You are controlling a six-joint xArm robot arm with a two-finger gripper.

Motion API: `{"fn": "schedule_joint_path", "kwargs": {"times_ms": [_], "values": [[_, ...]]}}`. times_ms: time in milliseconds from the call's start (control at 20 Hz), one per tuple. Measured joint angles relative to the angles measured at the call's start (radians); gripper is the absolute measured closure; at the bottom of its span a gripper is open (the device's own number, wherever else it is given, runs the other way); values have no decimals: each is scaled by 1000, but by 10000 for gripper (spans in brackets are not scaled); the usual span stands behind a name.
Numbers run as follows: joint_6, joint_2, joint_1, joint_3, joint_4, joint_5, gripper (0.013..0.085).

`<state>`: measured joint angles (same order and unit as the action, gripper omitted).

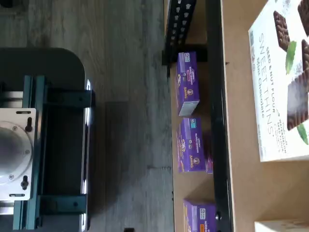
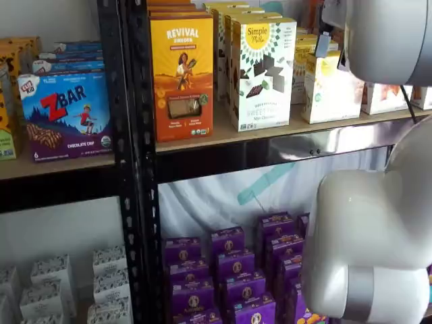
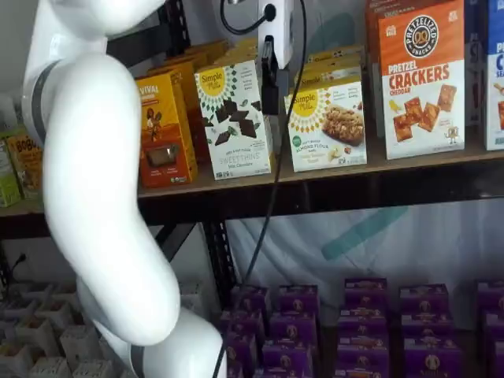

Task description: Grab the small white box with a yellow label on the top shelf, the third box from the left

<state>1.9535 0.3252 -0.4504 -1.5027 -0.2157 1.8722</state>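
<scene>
The small white box [image 3: 327,118] stands on the top shelf [image 3: 425,160], short and cream-white, with a yellow sunburst label and a cookie picture. It also shows in a shelf view [image 2: 331,84], partly behind the white arm. My gripper [image 3: 271,109] hangs from above, in front of the gap between the tall Simple Mills box [image 3: 234,118] and the small white box, just left of the latter. Only a black finger shows side-on, so I cannot tell whether it is open. The shelf's shiny silver rail [image 2: 304,145] runs below the boxes.
An orange Revival box [image 2: 182,67] and a pretzel crackers box [image 3: 423,79] flank the row. The wrist view looks down on the Sweet Thins box's front [image 1: 280,82] and the purple boxes [image 1: 187,82] on the lower shelf. The white arm [image 3: 94,197] fills the left foreground.
</scene>
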Motion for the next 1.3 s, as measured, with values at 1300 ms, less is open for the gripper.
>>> {"fn": "schedule_joint_path", "kwargs": {"times_ms": [1300], "values": [[28,-39,-10,43,-51,-298,130]]}}
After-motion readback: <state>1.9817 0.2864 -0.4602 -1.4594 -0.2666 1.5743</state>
